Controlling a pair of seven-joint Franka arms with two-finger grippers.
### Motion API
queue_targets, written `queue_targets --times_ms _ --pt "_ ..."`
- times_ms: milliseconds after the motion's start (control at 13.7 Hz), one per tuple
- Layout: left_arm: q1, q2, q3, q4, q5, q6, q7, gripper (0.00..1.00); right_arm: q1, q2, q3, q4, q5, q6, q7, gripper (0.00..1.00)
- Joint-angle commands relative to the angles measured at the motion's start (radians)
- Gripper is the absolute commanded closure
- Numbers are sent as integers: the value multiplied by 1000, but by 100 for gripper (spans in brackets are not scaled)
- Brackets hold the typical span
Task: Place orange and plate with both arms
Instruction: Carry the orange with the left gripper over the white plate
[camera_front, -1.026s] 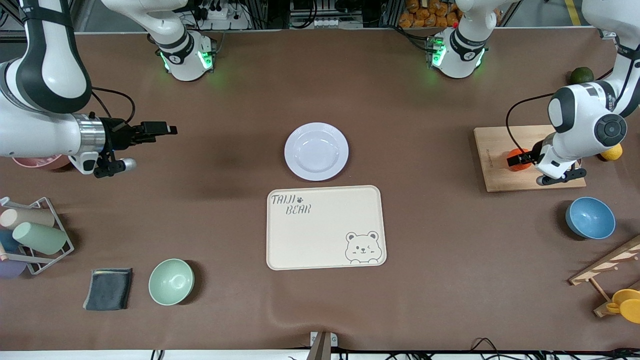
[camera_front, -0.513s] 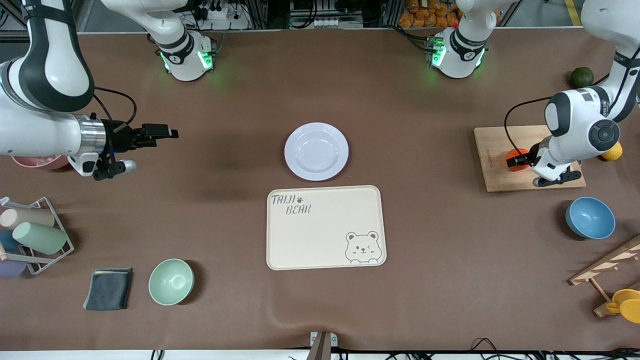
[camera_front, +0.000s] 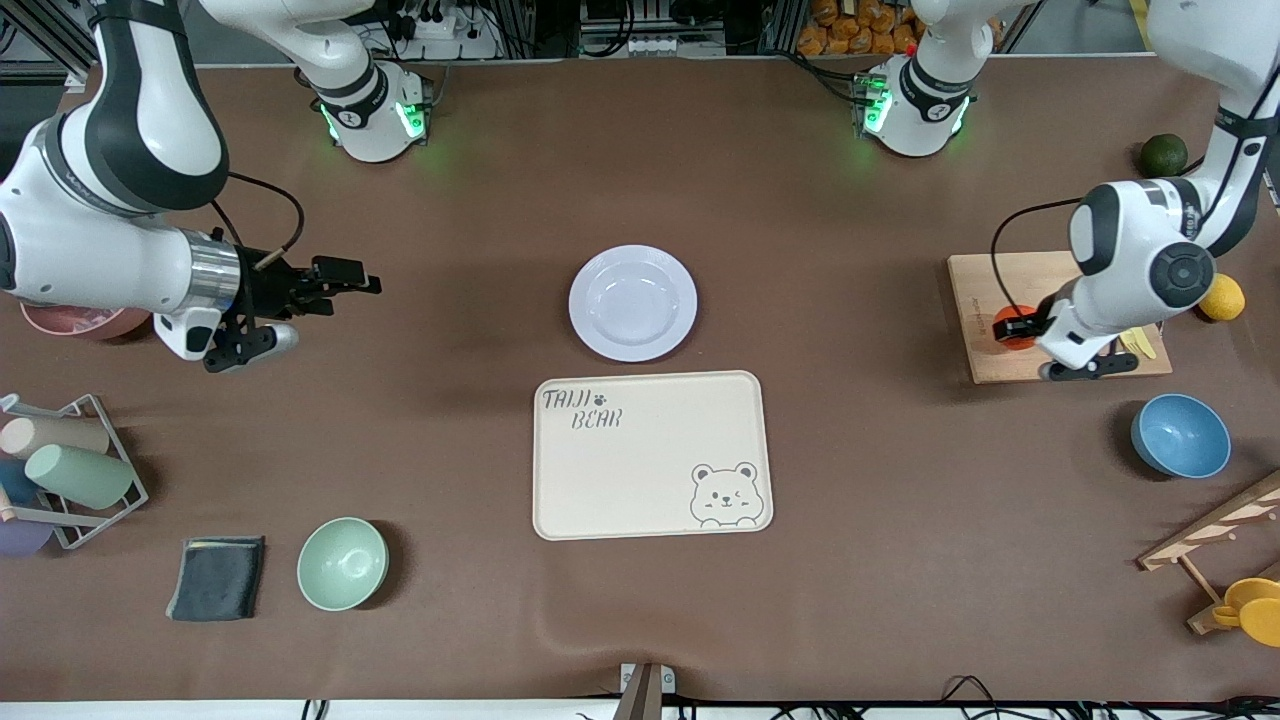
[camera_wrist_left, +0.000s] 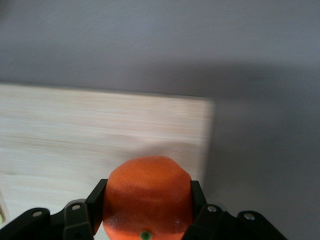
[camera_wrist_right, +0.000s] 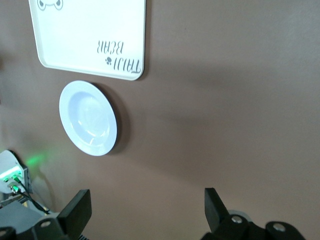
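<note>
The orange (camera_front: 1008, 328) is a small red-orange fruit held by my left gripper (camera_front: 1016, 327) over the wooden board (camera_front: 985, 290) near its edge toward the table's middle. In the left wrist view the orange (camera_wrist_left: 148, 197) fills the space between both fingers (camera_wrist_left: 96, 202). The pale lavender plate (camera_front: 633, 302) rests on the table's middle, just farther from the front camera than the cream bear tray (camera_front: 650, 455). My right gripper (camera_front: 352, 280) is open and empty over bare table toward the right arm's end. The right wrist view shows the plate (camera_wrist_right: 89, 118) and the tray (camera_wrist_right: 90, 35).
A yellow lemon (camera_front: 1222, 297) and a dark green fruit (camera_front: 1163, 153) lie near the board. A blue bowl (camera_front: 1180, 435), a green bowl (camera_front: 342, 563), a dark cloth (camera_front: 216, 578), a cup rack (camera_front: 60, 470) and a pink bowl (camera_front: 75, 322) stand around the table.
My left gripper has moved with the orange toward the board's edge nearest the table's middle. My right gripper has shifted a little toward the plate.
</note>
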Motion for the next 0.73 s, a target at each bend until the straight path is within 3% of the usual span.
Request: queue_targets --times_ms 0,293,366,659 --pt "4 -57 -169 47 -18 -88 -130 100 0 -5 -7 10 16 3 3 0" --pt "-45 -11 -418 122 -16 -93 -484 100 -3 -5 -7 25 16 3 1 0" --pt "-89 12 -448 140 -16 -93 -547 100 0 -7 -7 27 14 0 1 0" --pt "-344 154 -449 257 -4 -93 -814 99 5 -8 -7 24 13 -25 1 0"
